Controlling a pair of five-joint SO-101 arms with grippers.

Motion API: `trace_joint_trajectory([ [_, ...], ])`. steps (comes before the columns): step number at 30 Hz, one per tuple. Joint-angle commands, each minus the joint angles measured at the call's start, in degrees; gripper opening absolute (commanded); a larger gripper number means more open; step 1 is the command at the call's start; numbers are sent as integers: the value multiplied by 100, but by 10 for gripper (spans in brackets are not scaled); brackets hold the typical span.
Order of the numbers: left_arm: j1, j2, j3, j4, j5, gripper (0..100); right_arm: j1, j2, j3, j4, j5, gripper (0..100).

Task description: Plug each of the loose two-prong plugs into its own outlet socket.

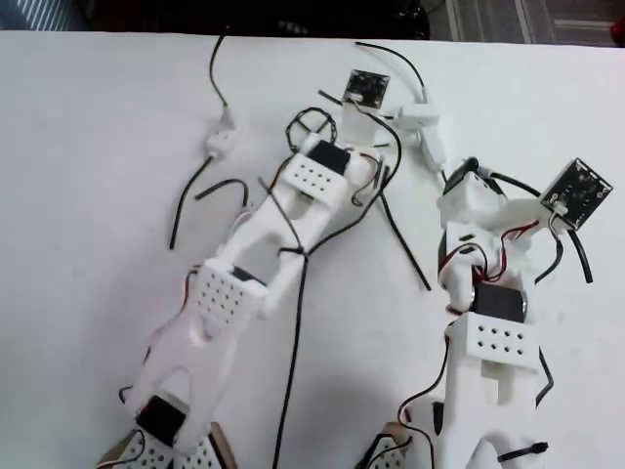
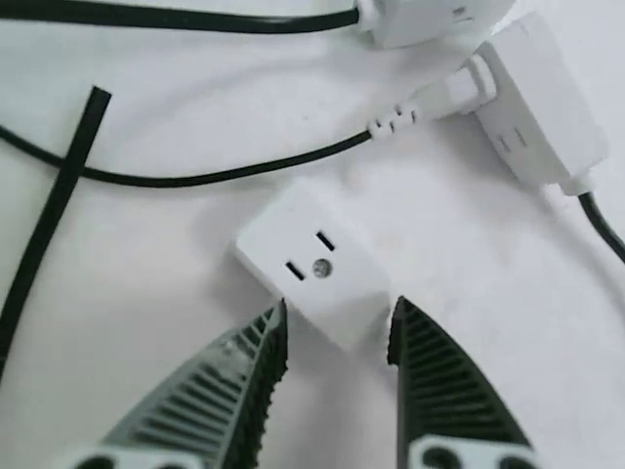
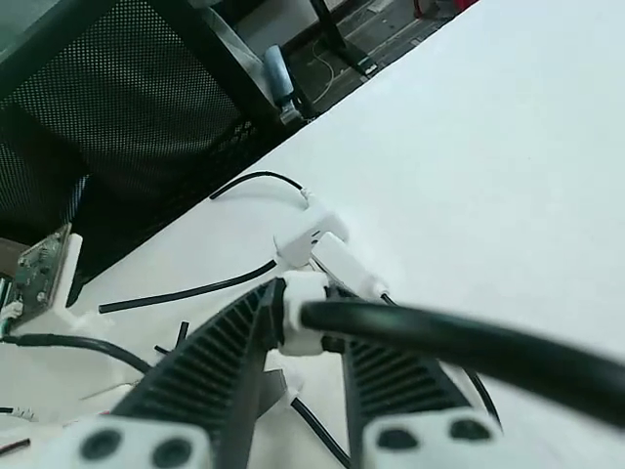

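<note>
A white outlet socket point(image 2: 312, 259) lies face up on the white table, its slots showing. My left gripper point(image 2: 337, 322) is open, with the socket's near end between its ribbed fingertips. Just beyond lies a second white socket point(image 2: 542, 103) with a white plug point(image 2: 459, 88) in it, and a third white block point(image 2: 420, 20) on a black cord. My right gripper point(image 3: 305, 293) is shut on a white two-prong plug point(image 3: 303, 318) whose thick black cord point(image 3: 459, 342) runs toward the camera. It sits close to the white sockets point(image 3: 327, 249), which also appear in the high view as sockets point(image 1: 425, 127).
The left arm point(image 1: 312, 181) stretches diagonally to the table's far middle; the right arm point(image 1: 488, 332) stands at the right. A joined plug and socket point(image 1: 220, 137) lies at the far left. Loose black cords point(image 1: 405, 234) cross between the arms. A mesh chair point(image 3: 117, 107) stands beyond the table edge.
</note>
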Motion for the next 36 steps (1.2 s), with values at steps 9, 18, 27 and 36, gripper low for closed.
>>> trace_joint_trajectory([
  [9,180,1560,-3622,1785,53,177,66,-136,-44,-92,-26,17],
  [18,312,2325,-4387,1978,53,173,180,-145,-44,-75,-26,17],
  [27,154,2422,-4387,2031,53,172,418,-497,-35,-48,-26,17],
  [36,-66,2431,-4387,2523,-1319,52,409,-2044,0,963,9,17],
])
